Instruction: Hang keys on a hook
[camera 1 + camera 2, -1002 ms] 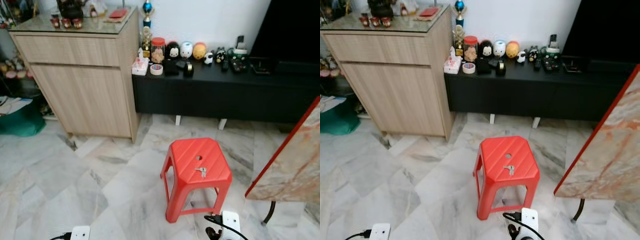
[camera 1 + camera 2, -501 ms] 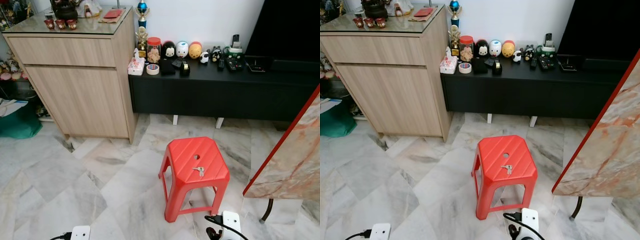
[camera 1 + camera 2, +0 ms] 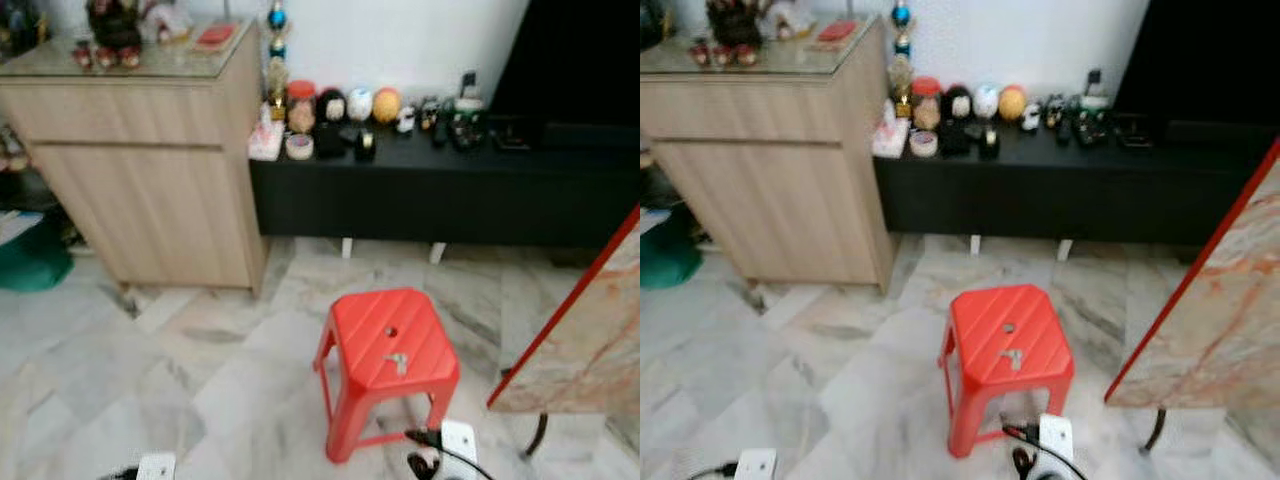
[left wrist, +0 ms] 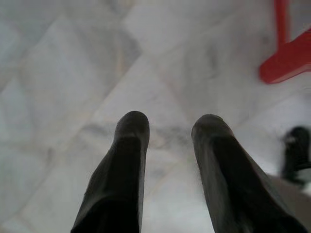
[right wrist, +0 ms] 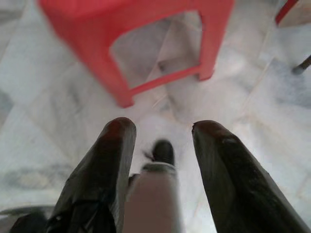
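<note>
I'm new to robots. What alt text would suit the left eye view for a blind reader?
A small bunch of keys lies on a red plastic stool on a marble floor. Behind stand a wooden cabinet and a low black sideboard crowded with figurines.

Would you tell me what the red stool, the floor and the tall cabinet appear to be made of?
The red stool looks like moulded plastic: uniform glossy colour, ribbed seat. The floor seems polished marble or marble-look tile, grey-veined with straight joints. The tall cabinet looks like light wood-grain laminate, with a seemingly glass top.
</note>
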Available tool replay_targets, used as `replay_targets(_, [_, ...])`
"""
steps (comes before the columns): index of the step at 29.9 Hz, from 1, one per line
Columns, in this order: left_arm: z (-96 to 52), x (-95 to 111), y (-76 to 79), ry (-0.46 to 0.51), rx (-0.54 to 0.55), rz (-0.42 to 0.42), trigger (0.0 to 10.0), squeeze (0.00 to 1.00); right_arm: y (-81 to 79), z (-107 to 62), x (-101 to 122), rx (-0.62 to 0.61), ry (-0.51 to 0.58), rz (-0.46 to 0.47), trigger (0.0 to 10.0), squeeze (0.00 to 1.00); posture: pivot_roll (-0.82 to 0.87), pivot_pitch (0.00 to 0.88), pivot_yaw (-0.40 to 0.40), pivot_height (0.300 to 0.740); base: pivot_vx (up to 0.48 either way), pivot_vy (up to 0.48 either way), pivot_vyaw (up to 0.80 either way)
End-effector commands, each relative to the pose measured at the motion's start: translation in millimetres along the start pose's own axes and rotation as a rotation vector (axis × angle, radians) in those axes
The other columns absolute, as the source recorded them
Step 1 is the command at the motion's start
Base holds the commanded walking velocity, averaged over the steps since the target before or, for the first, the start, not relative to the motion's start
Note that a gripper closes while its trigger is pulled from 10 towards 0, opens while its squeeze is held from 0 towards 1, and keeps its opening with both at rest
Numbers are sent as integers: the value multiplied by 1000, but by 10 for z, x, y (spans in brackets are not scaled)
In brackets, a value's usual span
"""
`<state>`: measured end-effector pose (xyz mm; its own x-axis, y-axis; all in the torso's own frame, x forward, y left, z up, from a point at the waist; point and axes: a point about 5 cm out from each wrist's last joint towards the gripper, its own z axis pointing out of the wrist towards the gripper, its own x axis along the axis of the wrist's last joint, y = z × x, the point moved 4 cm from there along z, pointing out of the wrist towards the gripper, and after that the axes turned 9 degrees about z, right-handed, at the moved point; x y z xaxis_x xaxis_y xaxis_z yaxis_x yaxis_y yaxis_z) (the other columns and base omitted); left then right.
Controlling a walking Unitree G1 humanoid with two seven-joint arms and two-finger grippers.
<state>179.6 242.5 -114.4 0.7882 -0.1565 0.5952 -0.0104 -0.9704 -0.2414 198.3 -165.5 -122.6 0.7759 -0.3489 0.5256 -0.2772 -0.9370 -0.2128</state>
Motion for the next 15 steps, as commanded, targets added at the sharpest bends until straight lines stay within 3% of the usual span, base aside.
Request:
replay_targets(1, [-18, -70, -23, -18, -1, 9, 10000, 0, 2, 1, 5, -1, -2, -5, 10000, 0, 86, 0, -21, 740, 244, 0, 0])
replay_targets(15, [-18, -70, -24, -18, -1, 8, 10000, 0, 17, -1, 1, -3, -5, -5, 10000, 0, 86, 0, -21, 740, 244, 0, 0])
